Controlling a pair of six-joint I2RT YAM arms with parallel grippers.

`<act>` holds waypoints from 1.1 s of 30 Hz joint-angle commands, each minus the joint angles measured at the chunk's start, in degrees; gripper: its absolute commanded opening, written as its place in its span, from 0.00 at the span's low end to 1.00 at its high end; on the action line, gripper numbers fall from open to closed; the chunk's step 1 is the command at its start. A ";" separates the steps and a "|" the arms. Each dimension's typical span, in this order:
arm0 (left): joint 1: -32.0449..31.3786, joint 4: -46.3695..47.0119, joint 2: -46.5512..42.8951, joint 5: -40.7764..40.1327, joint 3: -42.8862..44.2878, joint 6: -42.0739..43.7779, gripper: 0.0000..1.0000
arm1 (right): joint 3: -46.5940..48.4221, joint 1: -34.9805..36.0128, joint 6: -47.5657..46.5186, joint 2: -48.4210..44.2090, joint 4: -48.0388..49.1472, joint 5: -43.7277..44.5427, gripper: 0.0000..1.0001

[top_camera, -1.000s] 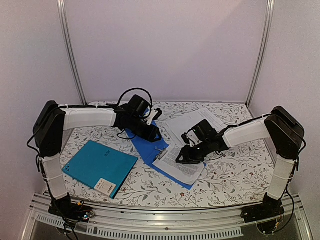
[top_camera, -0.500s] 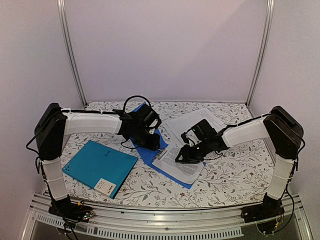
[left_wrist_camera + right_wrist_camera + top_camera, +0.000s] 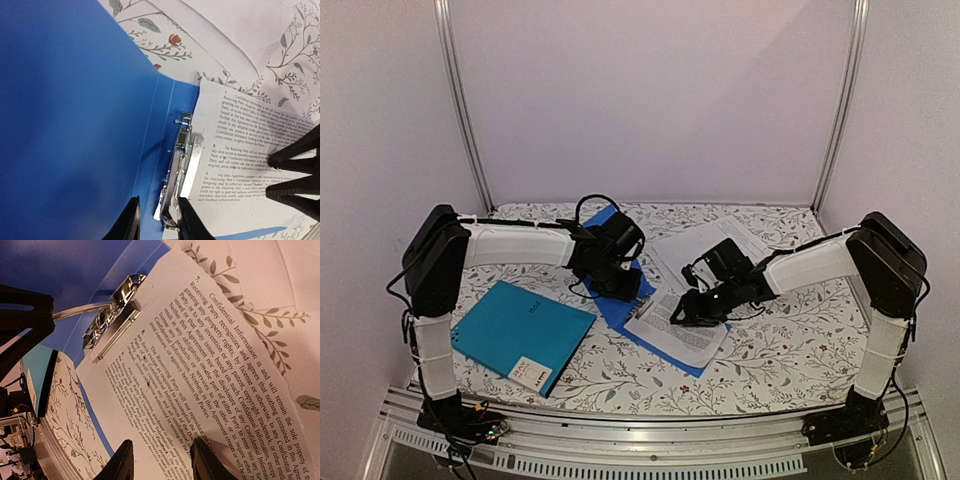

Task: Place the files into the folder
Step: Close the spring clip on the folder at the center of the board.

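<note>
On a flowered table (image 3: 790, 350), two arms meet over an open blue folder (image 3: 75, 100); the teal folder (image 3: 520, 335) lies shut, well apart.
One printed sheet (image 3: 685, 335) lies on the blue folder, edge at its metal clip (image 3: 182, 160); a second sheet (image 3: 672, 250) lies behind. The left gripper (image 3: 159, 222), jaws narrowly parted, straddles the clip's end, not yet clamped; the right gripper (image 3: 162, 462), half open and empty, presses the printed sheet. Working the clip seems the step; next the second sheet needs to go into the blue folder.
</note>
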 commanded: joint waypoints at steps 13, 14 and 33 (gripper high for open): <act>0.11 -1.25 -0.11 -1.06 1.86 -0.92 0.29 | -2.76 0.04 0.18 3.60 -5.01 3.39 0.41; 0.11 -1.13 -0.27 -1.16 1.95 -0.92 0.29 | -2.76 0.06 0.13 3.65 -5.02 3.39 0.41; 0.20 -1.86 0.59 -2.12 2.97 -0.03 0.19 | -2.72 0.12 0.37 3.70 -4.98 3.21 0.41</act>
